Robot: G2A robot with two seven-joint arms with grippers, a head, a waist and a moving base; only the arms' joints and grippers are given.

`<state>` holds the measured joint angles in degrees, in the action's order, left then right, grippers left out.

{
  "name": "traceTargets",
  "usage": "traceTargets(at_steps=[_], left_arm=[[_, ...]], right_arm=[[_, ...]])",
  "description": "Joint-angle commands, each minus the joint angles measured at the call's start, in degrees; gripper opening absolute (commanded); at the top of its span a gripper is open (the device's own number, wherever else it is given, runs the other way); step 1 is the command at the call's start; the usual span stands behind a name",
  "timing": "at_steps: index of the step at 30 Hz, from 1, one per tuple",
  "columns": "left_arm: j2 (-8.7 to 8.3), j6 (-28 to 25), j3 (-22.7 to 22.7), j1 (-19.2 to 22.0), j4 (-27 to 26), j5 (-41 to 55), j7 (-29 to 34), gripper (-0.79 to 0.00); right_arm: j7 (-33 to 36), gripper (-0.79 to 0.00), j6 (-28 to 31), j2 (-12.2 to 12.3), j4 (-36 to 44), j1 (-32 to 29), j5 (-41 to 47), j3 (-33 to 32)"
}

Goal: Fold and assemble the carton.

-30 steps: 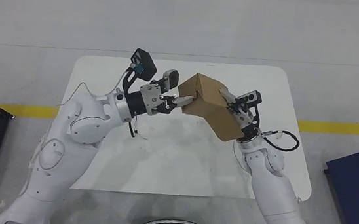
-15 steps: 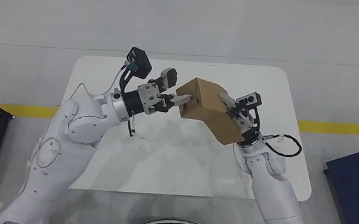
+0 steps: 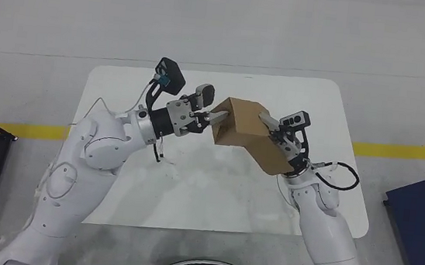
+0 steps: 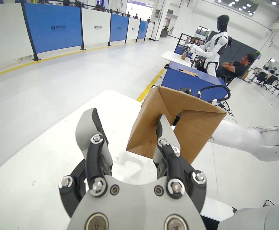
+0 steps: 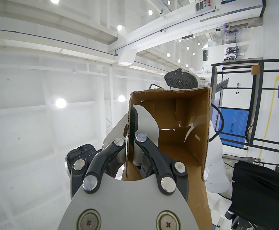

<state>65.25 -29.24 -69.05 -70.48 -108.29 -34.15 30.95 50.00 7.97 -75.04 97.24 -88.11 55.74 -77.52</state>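
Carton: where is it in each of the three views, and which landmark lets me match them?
Top view: carton at the centre, held above the table.
Left wrist view: just beyond the left gripper, one finger inside its open end.
Right wrist view: mid-picture, open end toward the camera, right gripper clamped on a wall.
Shared landmark: the right arm holding it.

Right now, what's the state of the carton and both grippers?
carton: erected, held off the table, one end open, other end's flaps partly folded in.
left gripper: open, one finger at the carton's folded end.
right gripper: shut on the wall at the carton's open end, one finger inside.
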Motion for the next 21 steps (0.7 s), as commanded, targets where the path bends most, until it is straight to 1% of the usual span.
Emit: traceTargets(at_steps=[1,2,4,5,7,8,9,15,19,21], left_arm=[[0.04,0.1,0.3,0.1,0.1,-0.4,-0.7,-0.243],[0.07,0.1,0.6,0.2,0.1,-0.7,-0.9,-0.252],[0.13,-0.3,1.1,0.2,0.5,0.1,-1.3,-0.243],[0.14,-0.4,1.2,0.3,0.7,0.5,-1.5,-0.212],[0.11,-0.5,0.9,0.3,0.8,1.4,-1.9,-0.099],[0.08,-0.8,0.6,0.2,0.7,2.3,-2.2,-0.009],[0.01,-1.1,0.2,-0.1,0.6,3.1,-2.4,0.0],[-0.67,-2.6,-4.3,-2.8,-0.6,7.6,-3.4,0.0],[-0.98,-3.3,-7.8,-5.0,-0.9,12.8,-6.1,0.0],[-1.11,-2.8,-9.8,-6.1,-0.3,15.4,-7.6,0.0]], right_arm=[[0.0,-0.785,-0.1,0.0,0.1,-0.1,-0.1,0.0],[0.0,-0.785,-0.2,0.0,0.1,-0.1,-0.1,0.0],[-0.2,-0.785,-0.2,0.1,0.1,-0.1,-0.2,0.0],[-0.2,-0.785,-0.2,0.1,0.1,-0.1,-0.2,0.0],[-0.5,-0.785,-0.2,0.1,-0.1,0.0,-0.2,0.0],[-0.6,-0.785,-0.1,0.1,-0.3,0.1,0.0,-0.1],[-0.7,-0.785,-0.1,0.1,-0.5,0.1,0.0,-0.2],[-1.9,-0.785,0.1,0.2,-2.8,1.2,-0.4,-0.9],[-3.6,-0.785,1.4,0.4,-3.9,2.0,-4.0,-1.8],[-5.5,-0.785,2.4,0.6,-4.2,2.3,-6.5,-2.7]])
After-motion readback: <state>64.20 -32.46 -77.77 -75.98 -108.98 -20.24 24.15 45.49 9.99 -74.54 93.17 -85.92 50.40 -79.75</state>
